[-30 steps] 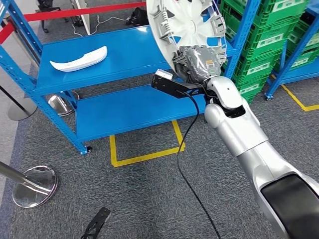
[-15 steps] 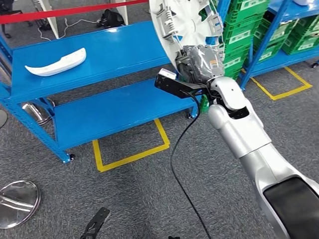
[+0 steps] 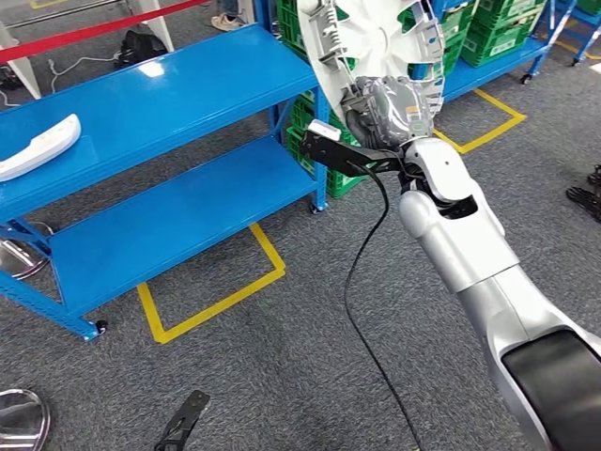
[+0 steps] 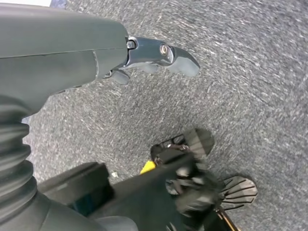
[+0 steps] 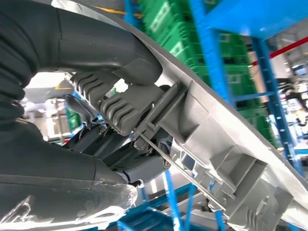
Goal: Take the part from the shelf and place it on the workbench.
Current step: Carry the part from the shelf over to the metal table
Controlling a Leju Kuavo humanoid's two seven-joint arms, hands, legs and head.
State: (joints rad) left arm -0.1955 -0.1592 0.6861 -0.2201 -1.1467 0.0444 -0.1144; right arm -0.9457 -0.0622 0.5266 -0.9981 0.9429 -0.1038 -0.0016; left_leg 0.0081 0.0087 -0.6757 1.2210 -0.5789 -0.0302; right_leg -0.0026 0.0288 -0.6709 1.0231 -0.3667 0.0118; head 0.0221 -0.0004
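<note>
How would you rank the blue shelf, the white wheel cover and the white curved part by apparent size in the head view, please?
1. blue shelf, by far the widest.
2. white wheel cover, held up by the right hand; cropped at the frame's top and nearer the camera, so it looks inflated.
3. white curved part, partly cut off at the edge.

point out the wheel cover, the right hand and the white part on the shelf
wheel cover [image 3: 368, 33], head view, on its white ribbed inner face
right hand [image 3: 386, 108], head view, on the covered back of the hand
white part [image 3: 32, 148], head view, on its middle, lying on the blue shelf [image 3: 177, 85]
</note>
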